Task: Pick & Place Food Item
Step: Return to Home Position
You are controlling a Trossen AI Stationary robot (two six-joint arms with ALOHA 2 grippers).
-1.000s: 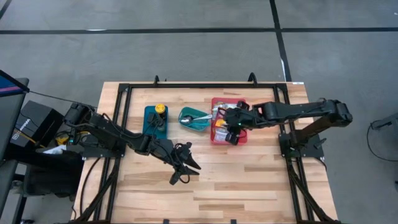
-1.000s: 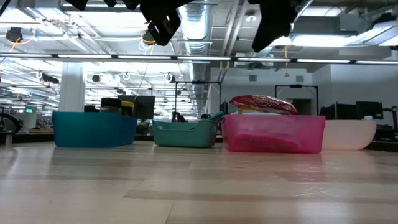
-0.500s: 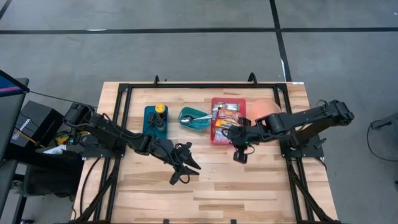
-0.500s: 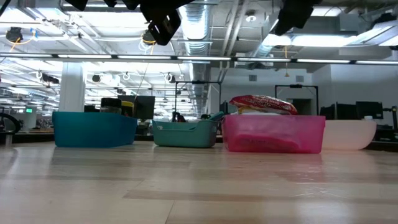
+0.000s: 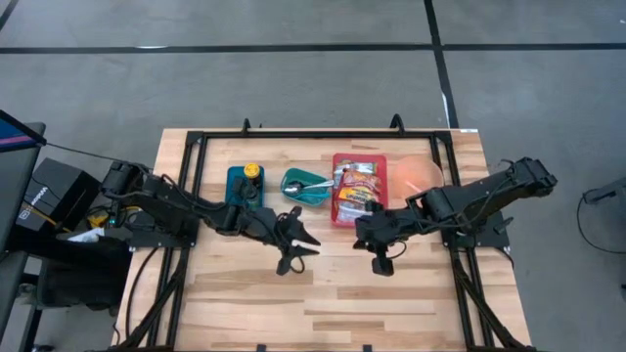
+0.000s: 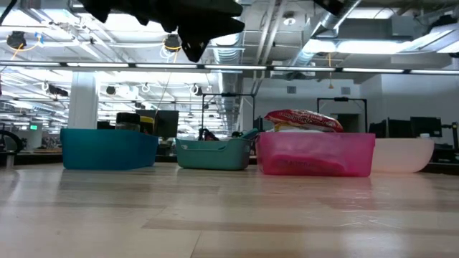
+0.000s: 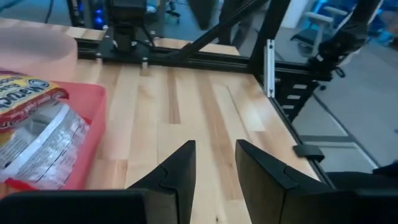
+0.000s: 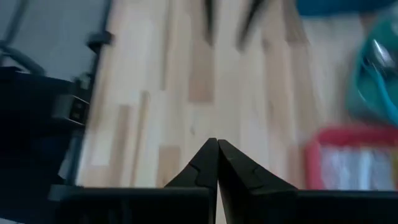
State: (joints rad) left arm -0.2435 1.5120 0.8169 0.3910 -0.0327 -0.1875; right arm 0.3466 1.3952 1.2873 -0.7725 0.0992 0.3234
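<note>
Noodle packs (image 5: 358,186) are heaped in the red bin (image 5: 335,217), the topmost above the rim. Left gripper (image 5: 300,252) fingers are held apart; right gripper (image 5: 380,262) fingers are pressed together, empty. Risk: the grippers hang near each other; a clash is possible if swung home together.

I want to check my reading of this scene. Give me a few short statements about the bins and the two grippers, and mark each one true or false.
1. The red bin holds noodle packs. True.
2. The right gripper is shut and holds nothing. True.
3. The left gripper grips a noodle pack. False: it is open and empty, above the bare table.
4. The teal bin stands between the blue bin and the red bin. True.
5. The right gripper hangs over the red bin. False: it is over bare wood, off the bin.
</note>
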